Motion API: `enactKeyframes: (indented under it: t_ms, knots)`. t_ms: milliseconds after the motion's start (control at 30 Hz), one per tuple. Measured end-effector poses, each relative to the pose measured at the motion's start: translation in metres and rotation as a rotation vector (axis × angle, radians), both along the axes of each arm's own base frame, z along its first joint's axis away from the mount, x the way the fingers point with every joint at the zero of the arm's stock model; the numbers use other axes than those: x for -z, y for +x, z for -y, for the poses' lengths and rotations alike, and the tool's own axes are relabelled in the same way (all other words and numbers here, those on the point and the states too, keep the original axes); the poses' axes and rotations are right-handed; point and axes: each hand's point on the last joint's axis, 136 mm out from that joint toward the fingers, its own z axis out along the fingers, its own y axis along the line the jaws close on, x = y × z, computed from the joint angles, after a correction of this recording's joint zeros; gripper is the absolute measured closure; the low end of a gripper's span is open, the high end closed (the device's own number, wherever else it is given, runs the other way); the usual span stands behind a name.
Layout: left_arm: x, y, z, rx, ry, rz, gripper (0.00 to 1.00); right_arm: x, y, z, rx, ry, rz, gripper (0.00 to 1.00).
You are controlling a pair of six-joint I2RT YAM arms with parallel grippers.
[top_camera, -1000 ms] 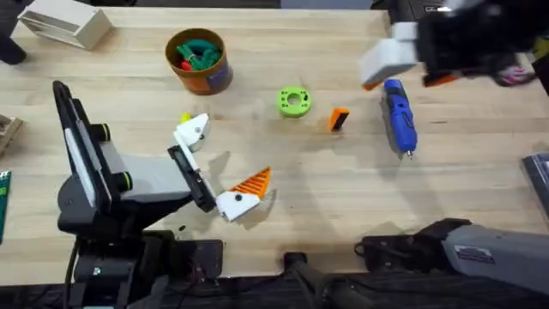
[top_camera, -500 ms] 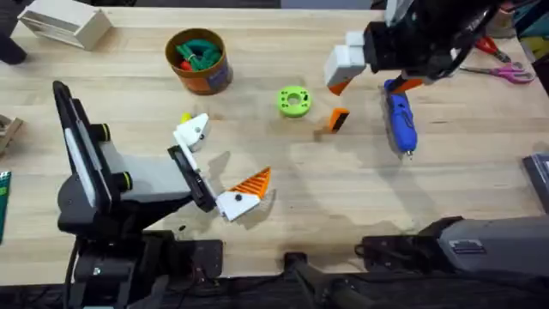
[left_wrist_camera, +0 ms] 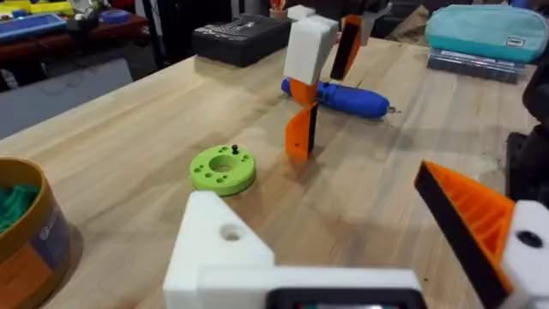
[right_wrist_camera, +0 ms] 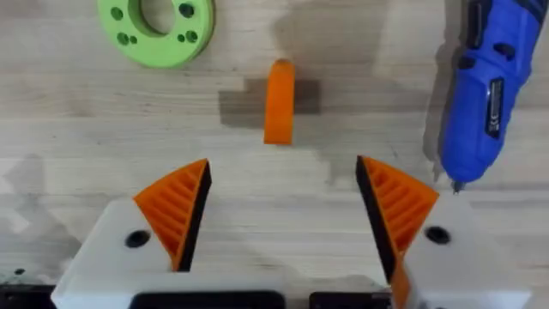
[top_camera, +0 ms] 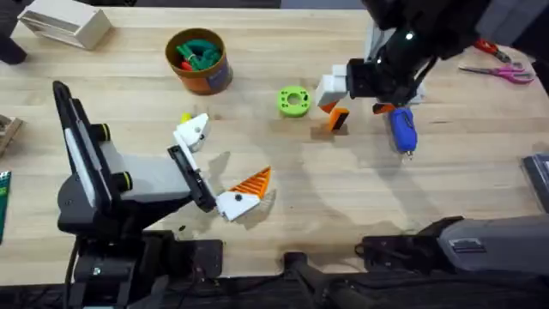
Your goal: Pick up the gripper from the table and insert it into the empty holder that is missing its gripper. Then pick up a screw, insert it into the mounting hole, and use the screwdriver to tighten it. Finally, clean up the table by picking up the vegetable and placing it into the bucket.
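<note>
Clearly the first step is in hand: the right end effector (right_wrist_camera: 279,206) hangs with its jaws spread wide just above the gripper (top_camera: 339,119), which stands on the bench (top_camera: 343,197) between the green ring (top_camera: 293,101) and the screwdriver (top_camera: 401,127). Next it should drop straight down and pinch the gripper squarely. The left end effector (top_camera: 214,163), well apart from the gripper, stands wide too, its holder (left_wrist_camera: 225,249) bare.
</note>
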Motion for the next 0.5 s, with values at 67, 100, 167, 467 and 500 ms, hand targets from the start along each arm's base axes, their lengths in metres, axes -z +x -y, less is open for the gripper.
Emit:
enactKeyframes:
  t_ms: [67,100,167,467,500]
  knots:
    - [0.000,0.000,0.000,0.000,0.000,0.000,0.015,0.007,0.008,-0.001,-0.039,-0.007,0.003,0.013]
    - [0.000,0.000,0.000,0.000,0.000,0.000,0.015,0.010,0.008,0.000,-0.044,-0.011,-0.006,0.014]
    - [0.000,0.000,0.000,0.000,0.000,0.000,0.016,0.016,0.009,0.001,-0.050,-0.020,-0.026,0.014]
    - [0.000,0.000,0.000,0.000,0.000,0.000,0.015,0.044,0.020,-0.003,-0.059,-0.039,-0.071,0.059]
    - [0.000,0.000,0.000,0.000,0.000,0.000,0.015,0.045,0.020,-0.003,-0.059,-0.040,-0.074,0.064]
